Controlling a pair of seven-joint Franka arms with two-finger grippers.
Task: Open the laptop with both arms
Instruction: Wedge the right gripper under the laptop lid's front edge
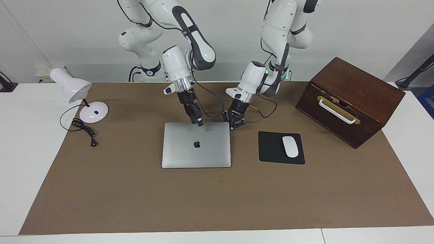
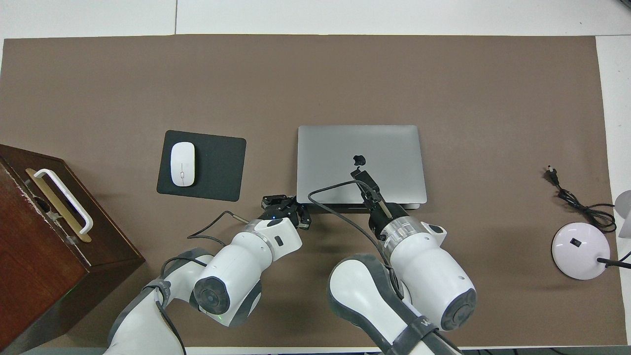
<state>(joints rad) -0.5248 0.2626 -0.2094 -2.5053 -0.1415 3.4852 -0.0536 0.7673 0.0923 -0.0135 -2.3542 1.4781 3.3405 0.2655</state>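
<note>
The silver-grey laptop (image 1: 196,156) (image 2: 389,148) lies flat on the brown mat with its lid partly raised at the edge nearest the robots and the dark logo facing up. My right gripper (image 1: 199,122) (image 2: 359,172) points down at the lid's edge nearest the robots, with its fingertips apart and well above the table. My left gripper (image 1: 233,125) (image 2: 288,207) hangs low beside the laptop's corner nearest the robots, toward the left arm's end of the table. It is shut with its links splayed and holds nothing.
A black mouse pad (image 1: 273,152) with a white mouse (image 1: 290,146) lies beside the laptop toward the left arm's end. A dark wooden box (image 1: 349,101) with a white handle stands past it. A white desk lamp (image 1: 78,91) and its cord (image 1: 84,130) sit at the right arm's end.
</note>
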